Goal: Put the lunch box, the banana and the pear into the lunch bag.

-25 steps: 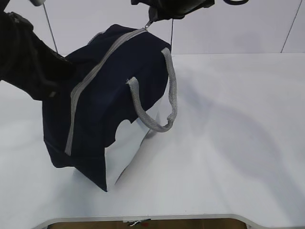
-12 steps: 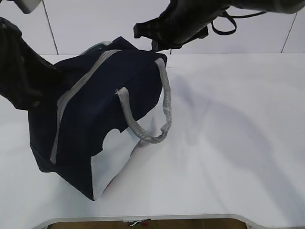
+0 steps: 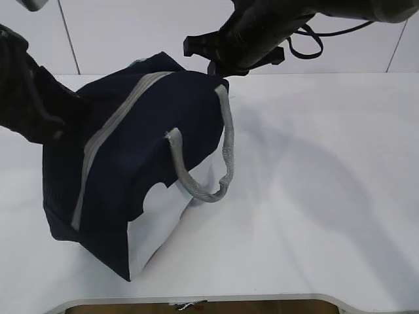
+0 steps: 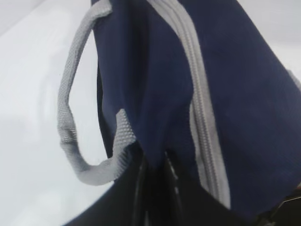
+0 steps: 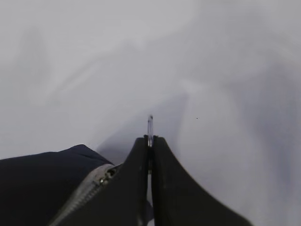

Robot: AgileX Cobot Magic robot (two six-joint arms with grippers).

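zipped lunch bag (image 3: 131, 163) blocks left, table (image 3: 314, 196) clear right

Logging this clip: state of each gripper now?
Left gripper: on the bag fabric; nearly shut.
Right gripper: shut on the zipper pull.

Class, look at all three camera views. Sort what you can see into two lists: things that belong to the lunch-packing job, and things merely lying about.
Belonging to the job:
- lunch bag, zipped shut, on the table
- its zipper pull, pinched in the right gripper
- left gripper, on the bag's fabric

Just lying about:
- nothing loose shows on the white table; lunch box, banana and pear are not visible
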